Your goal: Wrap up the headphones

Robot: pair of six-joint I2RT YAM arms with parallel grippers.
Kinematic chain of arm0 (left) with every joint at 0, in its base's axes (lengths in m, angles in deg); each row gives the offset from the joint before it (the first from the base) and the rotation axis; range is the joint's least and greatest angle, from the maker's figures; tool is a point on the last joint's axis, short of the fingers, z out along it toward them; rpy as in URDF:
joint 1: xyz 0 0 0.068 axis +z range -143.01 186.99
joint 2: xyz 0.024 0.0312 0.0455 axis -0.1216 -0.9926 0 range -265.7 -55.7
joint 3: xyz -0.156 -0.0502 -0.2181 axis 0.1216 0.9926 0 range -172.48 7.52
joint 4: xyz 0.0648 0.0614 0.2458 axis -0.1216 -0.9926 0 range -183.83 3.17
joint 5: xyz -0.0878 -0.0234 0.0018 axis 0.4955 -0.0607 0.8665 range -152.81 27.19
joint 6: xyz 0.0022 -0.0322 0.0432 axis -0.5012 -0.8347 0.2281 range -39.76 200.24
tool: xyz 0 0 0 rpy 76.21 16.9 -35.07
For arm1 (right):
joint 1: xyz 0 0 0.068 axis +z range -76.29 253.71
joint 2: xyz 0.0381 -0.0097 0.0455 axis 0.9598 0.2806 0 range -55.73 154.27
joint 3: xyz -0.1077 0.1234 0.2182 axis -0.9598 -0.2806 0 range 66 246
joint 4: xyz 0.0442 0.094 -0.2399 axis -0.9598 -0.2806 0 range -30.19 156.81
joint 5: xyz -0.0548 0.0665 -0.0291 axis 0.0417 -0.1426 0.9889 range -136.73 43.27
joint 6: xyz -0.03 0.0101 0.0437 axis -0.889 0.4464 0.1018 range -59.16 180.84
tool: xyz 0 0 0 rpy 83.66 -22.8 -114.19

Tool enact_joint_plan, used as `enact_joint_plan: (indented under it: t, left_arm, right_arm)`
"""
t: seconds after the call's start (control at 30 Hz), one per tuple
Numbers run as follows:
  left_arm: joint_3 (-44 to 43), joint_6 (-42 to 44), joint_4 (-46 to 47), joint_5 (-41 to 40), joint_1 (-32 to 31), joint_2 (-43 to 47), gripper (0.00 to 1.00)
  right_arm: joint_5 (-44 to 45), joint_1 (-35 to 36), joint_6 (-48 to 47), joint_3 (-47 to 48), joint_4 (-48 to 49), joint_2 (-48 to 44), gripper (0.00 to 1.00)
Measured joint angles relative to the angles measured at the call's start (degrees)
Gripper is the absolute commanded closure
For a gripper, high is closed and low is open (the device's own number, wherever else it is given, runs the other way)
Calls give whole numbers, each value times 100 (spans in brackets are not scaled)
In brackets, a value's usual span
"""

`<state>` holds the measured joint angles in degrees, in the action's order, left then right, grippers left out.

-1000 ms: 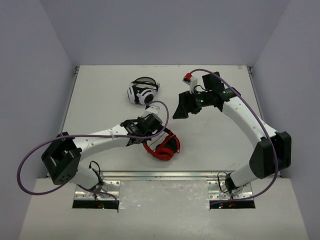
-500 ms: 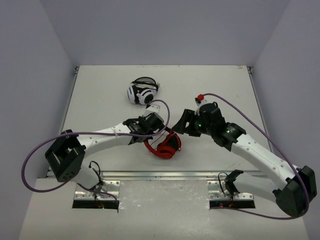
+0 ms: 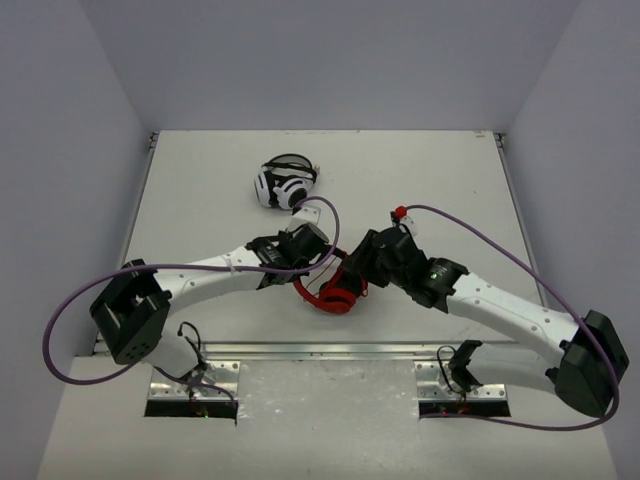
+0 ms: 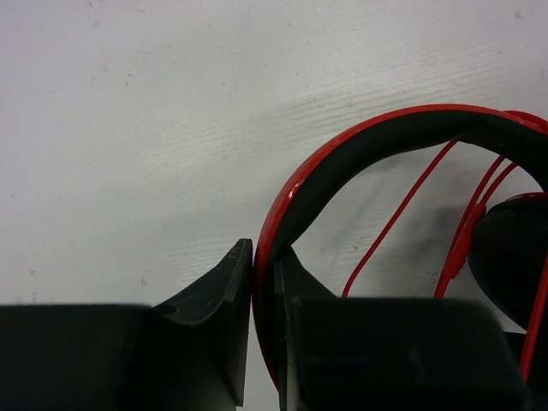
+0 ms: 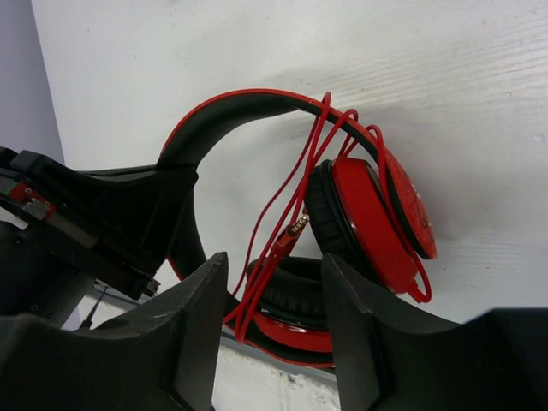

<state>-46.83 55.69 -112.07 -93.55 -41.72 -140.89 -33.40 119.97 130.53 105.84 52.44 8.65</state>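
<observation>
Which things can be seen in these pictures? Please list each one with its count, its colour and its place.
red headphones: one, red with black pads, table centre, between both hands
cable: one, thin and red, looped over the red headphones
white-and-black headphones: one, white and black, farther back on the table
table: one, white, under everything
left hand: one, black, shut on the red headphones
right hand: one, black, jaws apart around the cable strands
</observation>
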Motion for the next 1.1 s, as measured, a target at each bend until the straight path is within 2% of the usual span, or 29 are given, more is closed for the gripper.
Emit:
enact_joint_plan:
  t: [0.37,0.63,0.67,1.1]
  left_arm:
    - [2,0,127,37,0,0,99]
    - [46,2,251,57,0,11,100]
    - [59,2,262,59,0,11,100]
    - [474,20,603,46,0,238,100]
  right_arm:
    - [466,205,433,0,243,343,66]
    - [621,225,538,-7,315,428,90]
    - [623,225,555,-9,337,428,98]
    - [752,227,793,-131,566,50,99]
